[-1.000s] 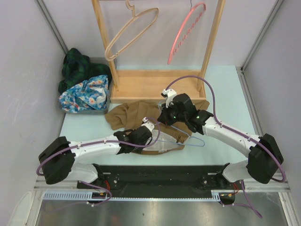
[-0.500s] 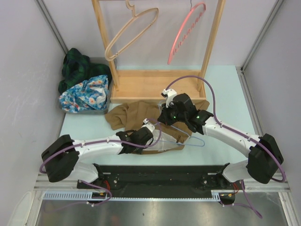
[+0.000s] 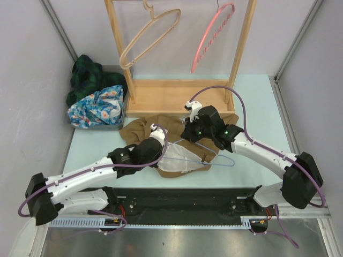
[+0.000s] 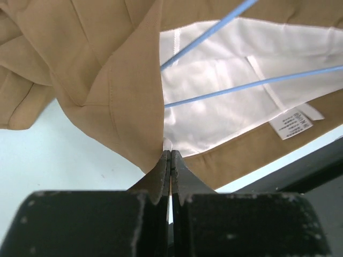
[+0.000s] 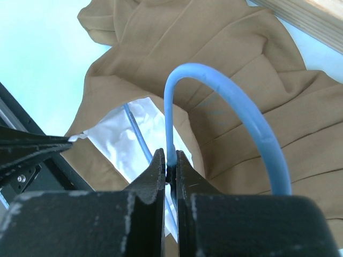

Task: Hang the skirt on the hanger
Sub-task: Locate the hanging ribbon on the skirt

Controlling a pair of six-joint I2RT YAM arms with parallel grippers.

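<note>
A tan skirt (image 3: 140,131) is spread mid-table before a wooden rack (image 3: 177,97). A blue hanger (image 3: 228,160) is laid across it, its long axis running far-left to near-right. Its hook, partly hidden from above, is shown in the right wrist view, clamped by the closed right gripper (image 5: 169,163). The skirt's opening edge is pinched by the closed left gripper (image 4: 170,156).

Back of the pale green table (image 3: 257,101) stands a wooden rack (image 3: 177,97). A tan hanger (image 3: 147,40) hangs tilted inside it on the left, a red hanger (image 3: 211,37) on the right. By the left wall, a dark green plaid garment (image 3: 88,77) sits heaped against a blue floral cloth (image 3: 99,107).
</note>
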